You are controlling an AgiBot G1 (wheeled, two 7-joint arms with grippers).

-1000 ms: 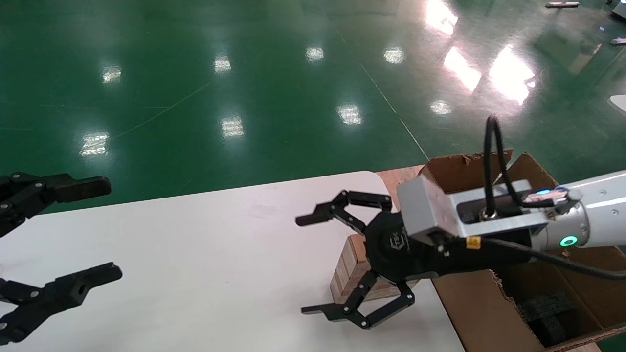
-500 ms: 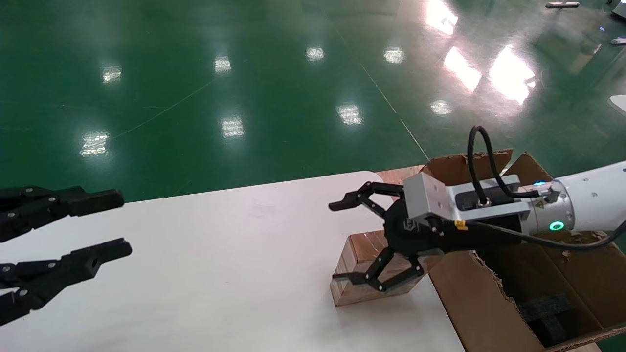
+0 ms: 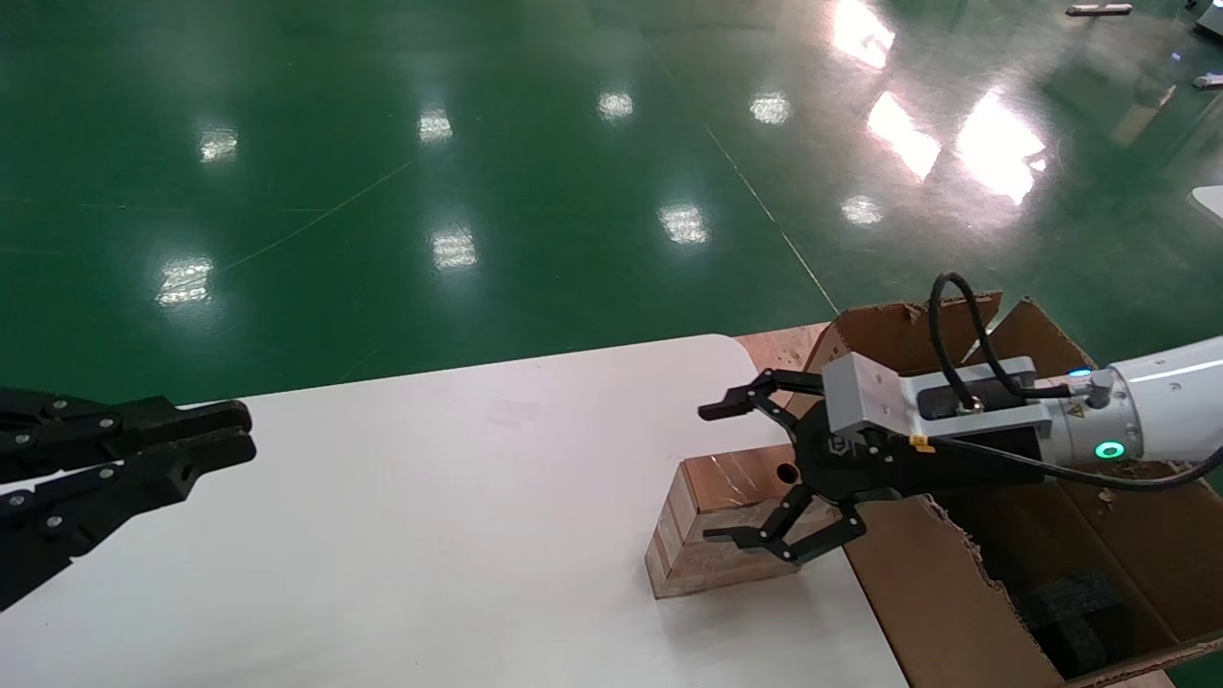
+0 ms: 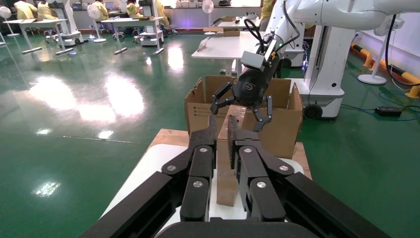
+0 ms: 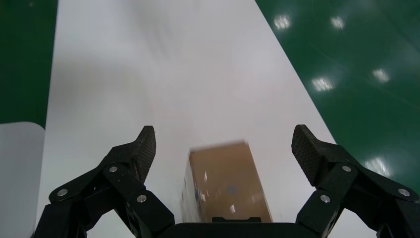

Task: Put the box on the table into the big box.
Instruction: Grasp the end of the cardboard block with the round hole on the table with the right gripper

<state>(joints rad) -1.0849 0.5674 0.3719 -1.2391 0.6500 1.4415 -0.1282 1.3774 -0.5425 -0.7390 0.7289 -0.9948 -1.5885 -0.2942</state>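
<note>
The small brown box [image 3: 712,545] lies on the white table [image 3: 430,516] near its right end, hole face up, close to the big box [image 3: 946,612]. My right gripper [image 3: 715,472] hangs open over the box's carton-side end, one finger on each side and neither touching it. In the right wrist view the box [image 5: 225,183] sits between and behind the spread fingertips [image 5: 146,141]. My left gripper [image 3: 244,438] hovers at the table's left end, shut on nothing. From the left wrist view, the box [image 4: 227,183] shows beyond that gripper [image 4: 221,124].
The big box stands off the table's right end on a wooden board [image 3: 779,346], its torn flaps up and black foam [image 3: 1070,612] inside. Green floor surrounds the table. In the left wrist view the carton [image 4: 285,134] has print on one side.
My right gripper has drawn back toward the carton and sunk lower, uncovering more of the box. My left gripper's fingers have closed from wide open.
</note>
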